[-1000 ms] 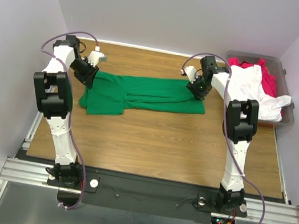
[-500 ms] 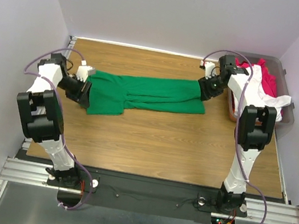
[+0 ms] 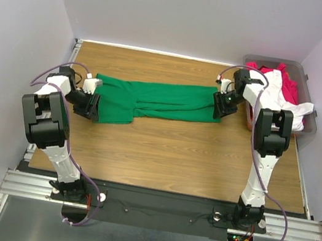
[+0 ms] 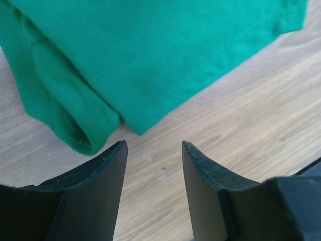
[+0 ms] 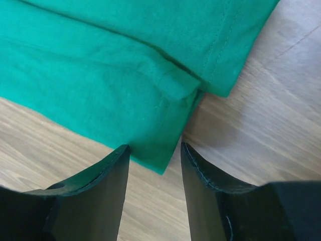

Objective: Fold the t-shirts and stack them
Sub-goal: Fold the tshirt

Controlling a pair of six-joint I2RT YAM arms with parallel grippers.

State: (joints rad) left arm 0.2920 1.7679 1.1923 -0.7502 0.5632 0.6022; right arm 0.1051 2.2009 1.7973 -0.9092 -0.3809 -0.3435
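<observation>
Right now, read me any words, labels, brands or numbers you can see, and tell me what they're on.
None readable. The bright green cloth t-shirt is plain, with no print or tag showing; the white cloth shirt, crimson red shirt and grey-brown plastic bin show no lettering either.

From above, the crimson t-shirt [image 3: 288, 87] shows only as scraps behind the white t-shirt [image 3: 297, 109] heaped over it in the bin [image 3: 271, 60] (its near-left corner lost behind the right arm [image 3: 269, 133]), and both wrist views cut the green t-shirt [image 4: 150, 50] off at their top edges.
</observation>
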